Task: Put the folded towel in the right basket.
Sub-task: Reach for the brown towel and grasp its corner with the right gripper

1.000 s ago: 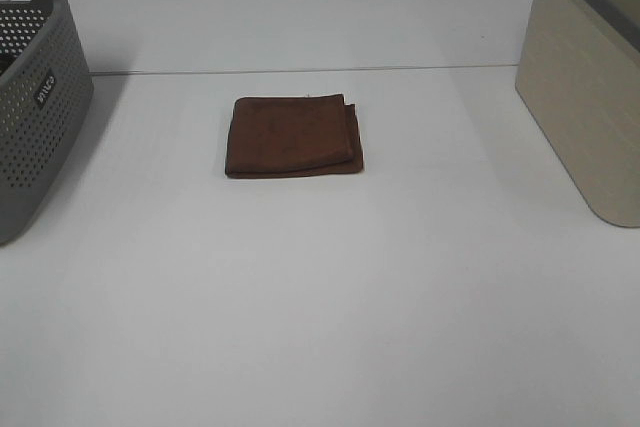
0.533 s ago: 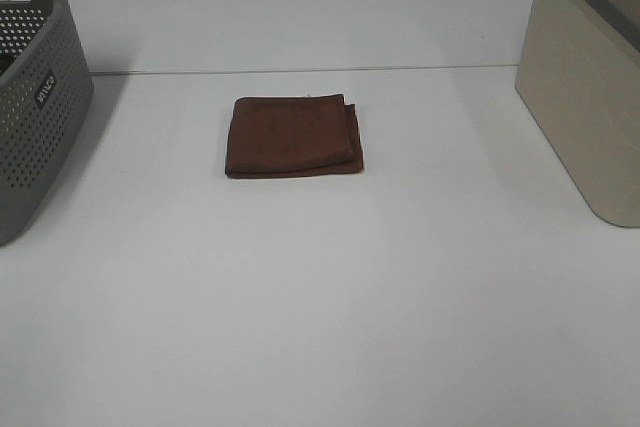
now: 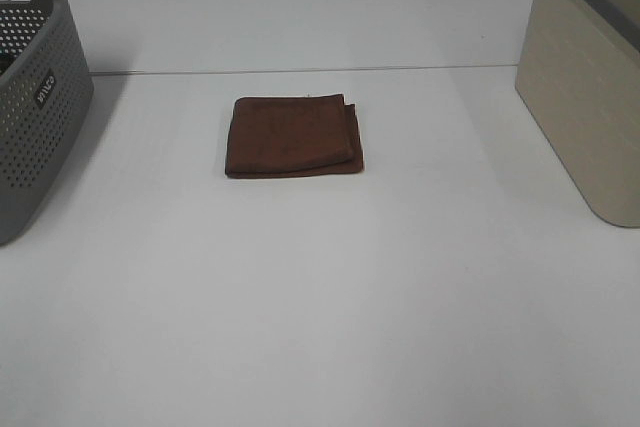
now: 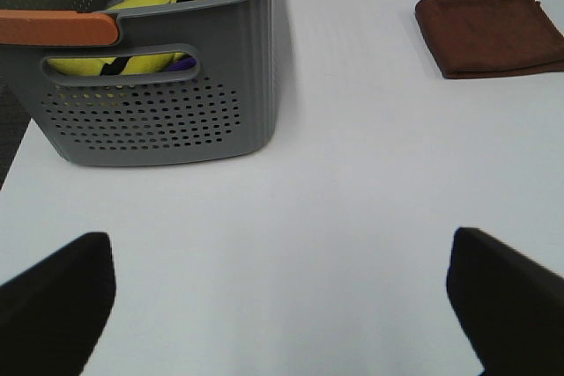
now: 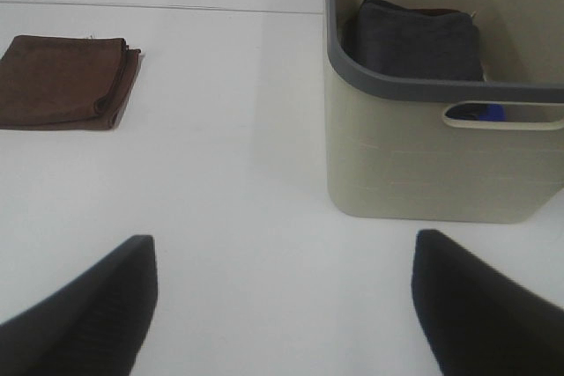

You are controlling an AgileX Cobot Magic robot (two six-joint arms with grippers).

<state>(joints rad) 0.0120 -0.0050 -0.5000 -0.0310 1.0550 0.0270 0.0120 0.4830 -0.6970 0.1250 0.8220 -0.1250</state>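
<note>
Folded towel (image 5: 66, 81) on white table (image 5: 229, 182), beige basket (image 5: 441, 173) holding grey cloth (image 5: 419, 40), right gripper (image 5: 282, 248) jaws apart

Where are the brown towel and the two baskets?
brown towel (image 3: 292, 136): exterior high view, middle of its top layer.
beige basket (image 3: 585, 117): exterior high view, its side wall.
grey basket (image 4: 159, 121): left wrist view, its perforated wall.

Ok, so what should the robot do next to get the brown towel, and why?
Probably reach the right gripper toward the brown towel. Its jaws stand open and empty, the towel lies flat on the table, untouched, and the beige basket is on that arm's side.
</note>
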